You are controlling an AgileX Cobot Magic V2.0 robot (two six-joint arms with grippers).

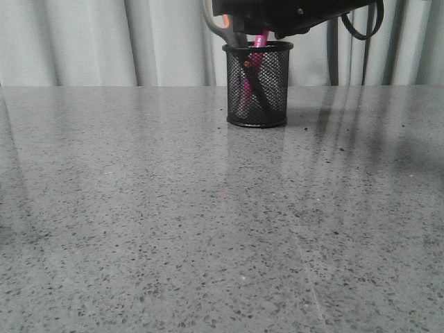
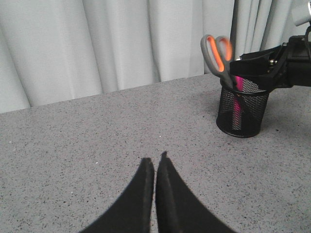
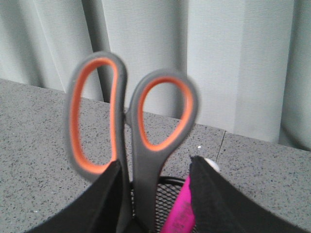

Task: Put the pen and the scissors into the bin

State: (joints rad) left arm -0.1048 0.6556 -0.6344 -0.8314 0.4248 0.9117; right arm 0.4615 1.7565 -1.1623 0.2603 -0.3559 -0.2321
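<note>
The bin, a black mesh cup, stands at the back middle of the table. The pink pen and the scissors stand in it, handles up. My right gripper hangs just above the rim. In the right wrist view it is open. Its fingers flank the scissors' orange-lined handles and the pen, one finger close against a handle. The left wrist view shows the bin, the scissors and my left gripper, shut and empty, high over the table, well short of the bin.
The grey speckled table runs wide in front of the bin. Pale curtains hang behind its far edge. Dark cables hang by the right arm.
</note>
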